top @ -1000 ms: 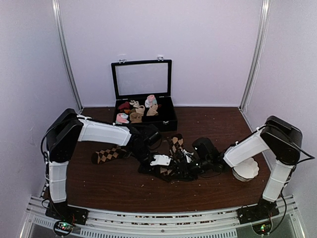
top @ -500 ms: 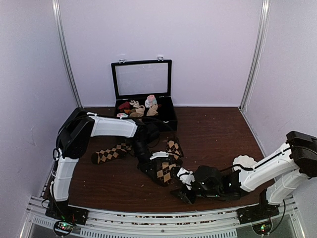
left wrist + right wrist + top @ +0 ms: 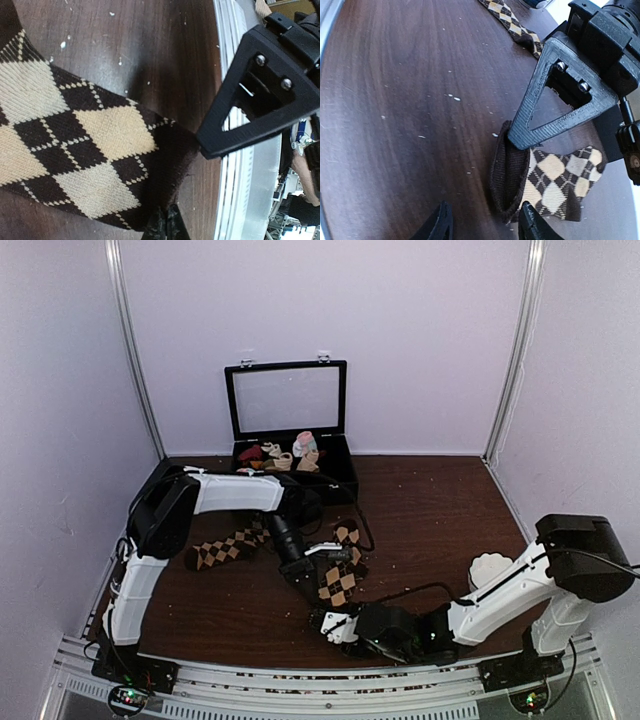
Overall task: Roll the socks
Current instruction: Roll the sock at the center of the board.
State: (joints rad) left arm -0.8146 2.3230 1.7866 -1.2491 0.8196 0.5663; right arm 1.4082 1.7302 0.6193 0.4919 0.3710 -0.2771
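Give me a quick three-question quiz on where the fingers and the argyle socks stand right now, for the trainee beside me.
1. True or false: the right arm's fingers are shut on the sock cuff.
2. Where are the small sock rolls? A) in the open black case B) beside the right arm's base C) under the left arm's finger
3. Fill in: the black finger touching the dark cuff belongs to the ____ arm.
Key: 1 false, they stand open; 2 A; 3 left.
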